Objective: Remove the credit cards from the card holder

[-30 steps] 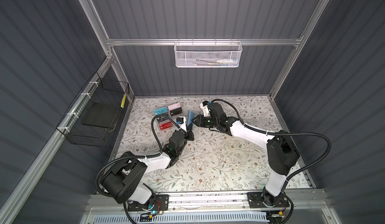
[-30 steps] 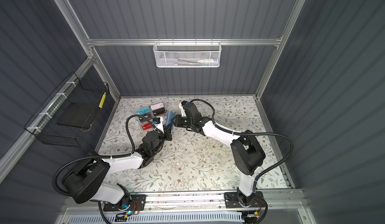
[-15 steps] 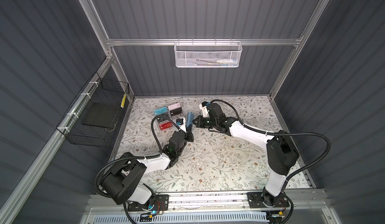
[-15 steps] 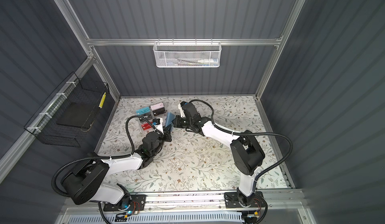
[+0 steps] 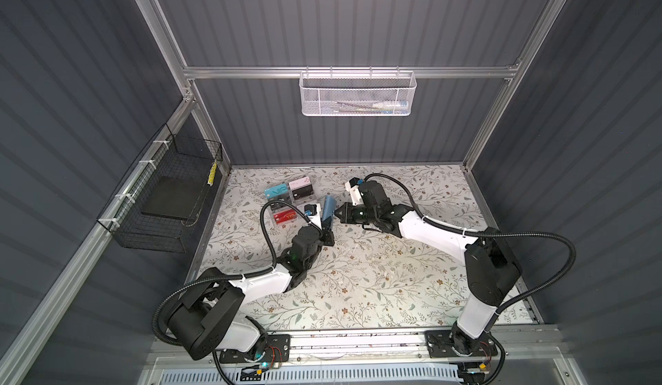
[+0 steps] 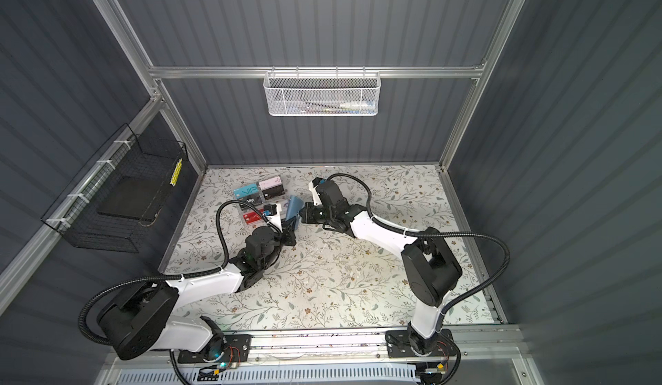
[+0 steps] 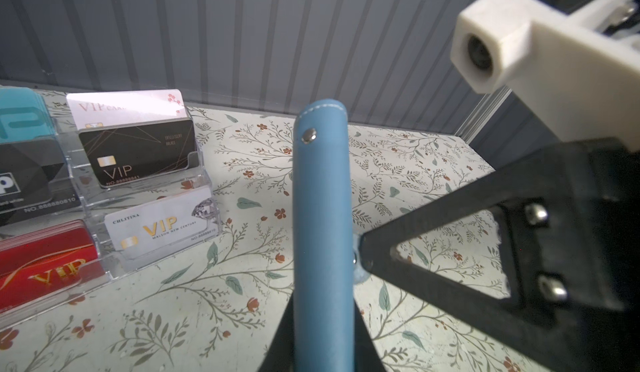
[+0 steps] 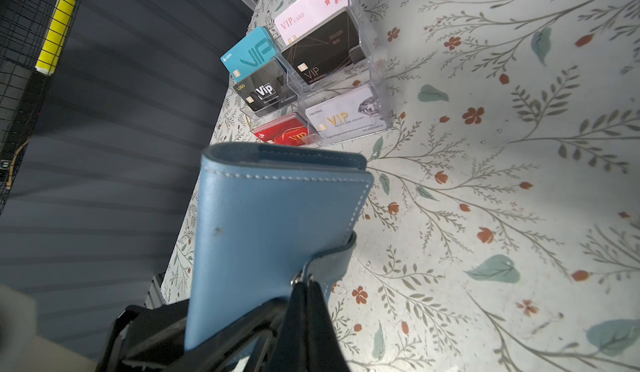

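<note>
the right gripper has just pinched shut on the snap tab of the closed card holder, so unsnapping likely comes next, credit cards unseen inside; the holder stands upright just beside the clear card rack, its lower end clamped between the fingers of the left gripper.

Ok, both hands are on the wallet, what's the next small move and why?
Probably ease the right hand away from the wallet to pop the snap tab. The wallet is closed, the left hand grips it upright from below, and the right hand looks pinched on the tab.
</note>
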You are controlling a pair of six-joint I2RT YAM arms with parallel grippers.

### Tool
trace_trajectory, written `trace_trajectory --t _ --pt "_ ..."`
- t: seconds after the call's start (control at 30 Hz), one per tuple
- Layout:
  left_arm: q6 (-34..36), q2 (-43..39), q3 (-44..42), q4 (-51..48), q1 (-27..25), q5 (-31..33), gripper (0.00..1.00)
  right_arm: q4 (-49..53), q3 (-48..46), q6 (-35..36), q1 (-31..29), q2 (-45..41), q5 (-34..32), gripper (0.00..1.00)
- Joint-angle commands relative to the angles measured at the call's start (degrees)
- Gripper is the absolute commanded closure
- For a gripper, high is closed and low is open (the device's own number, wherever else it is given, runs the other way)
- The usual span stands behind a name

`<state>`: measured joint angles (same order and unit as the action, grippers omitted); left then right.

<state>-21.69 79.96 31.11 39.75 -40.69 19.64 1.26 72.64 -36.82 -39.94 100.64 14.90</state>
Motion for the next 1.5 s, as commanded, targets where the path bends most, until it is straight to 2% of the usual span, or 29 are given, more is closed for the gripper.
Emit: trace_trajectory --t 0.0,0.17,0.37,0.47,0.53,0.7,1.07,1.47 --pt "-2.2 -2.6 4.0 -2.2 0.4 2.2 1.00 3.3 -3.0 1.8 2.2 -1.8 -2.9 1.00" --pt "-3.8 -2.6 6.1 -6.3 0.4 2.1 1.00 3.3 -5.5 2.8 3.1 -3.8 -2.6 1.00" --pt "-7.0 -2.2 7.3 -7.1 0.5 -2.7 1.00 -0.5 -8.2 1.8 4.2 -5.3 0.7 0.99" --pt "-8.9 -1.6 7.9 -6.1 0.9 -7.2 1.00 -4.6 -9.9 -0.1 5.1 -5.9 3.7 0.89" --pt "-12.4 -1.0 8.5 -6.0 2.3 -10.8 1.00 -6.6 -10.5 -1.1 5.5 -6.1 6.5 0.87" --pt "-15.4 -0.3 8.4 -2.8 3.6 -15.4 1.00 -8.5 -10.8 -2.1 6.2 -6.2 7.7 0.83" --pt "-19.5 0.5 7.5 1.8 3.6 -18.7 1.00 -15.7 -11.8 -6.1 7.6 -4.3 11.6 0.75" --pt "-26.7 3.9 6.0 11.8 5.2 -24.0 1.00 -29.9 -16.4 -12.1 10.1 -3.4 18.5 0.69"
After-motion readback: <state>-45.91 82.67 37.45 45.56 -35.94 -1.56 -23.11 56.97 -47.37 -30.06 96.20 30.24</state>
